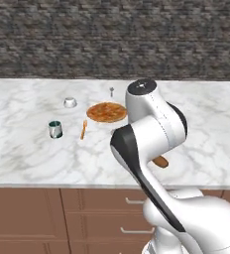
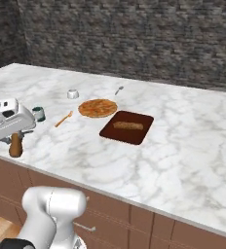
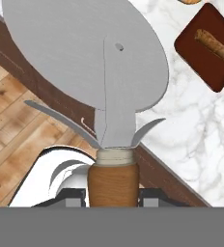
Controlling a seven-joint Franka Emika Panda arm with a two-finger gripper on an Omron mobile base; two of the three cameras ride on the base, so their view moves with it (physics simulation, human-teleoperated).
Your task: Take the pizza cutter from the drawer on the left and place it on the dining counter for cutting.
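Note:
My gripper (image 3: 113,195) is shut on the brown wooden handle of the pizza cutter (image 3: 92,62), whose round silver wheel blade points away from the hand. In the right base view the gripper (image 2: 15,138) holds the cutter's handle (image 2: 15,145) at the near left edge of the dining counter (image 2: 183,146). The left base view has my arm covering most of the cutter (image 1: 160,161), with one brown end peeking out over the white marble dining counter (image 1: 28,149). The drawer is in view.
On the marble lie a pizza (image 2: 98,107), a thin orange fork (image 2: 64,119), a green cup (image 2: 38,114), a small white bowl (image 2: 73,94), a spoon (image 2: 119,90) and a dark board (image 2: 126,127) with a bread roll. Shut drawer fronts (image 1: 134,201) run below the counter.

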